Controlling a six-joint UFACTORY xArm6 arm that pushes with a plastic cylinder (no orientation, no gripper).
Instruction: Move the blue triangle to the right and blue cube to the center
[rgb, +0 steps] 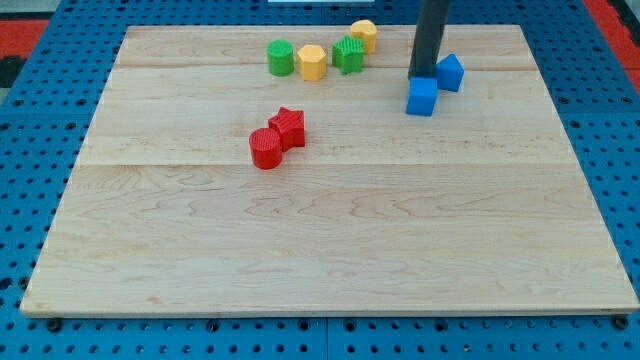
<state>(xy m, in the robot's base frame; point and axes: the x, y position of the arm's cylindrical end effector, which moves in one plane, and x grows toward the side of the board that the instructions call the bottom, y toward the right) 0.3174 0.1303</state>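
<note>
Upper right of the frame: blue cube (422, 97) on the wooden board (330, 250), blue triangle (450, 72) just beside it, up and right. My tip (423, 77) sits touching the cube's top edge, left of the triangle; no hand to open or close. Top centre: green cylinder (280, 58), yellow hexagon (312, 62), green star (348, 54), yellow block (364, 35). Left of centre: red star (288, 126) touching red cylinder (266, 148).
</note>
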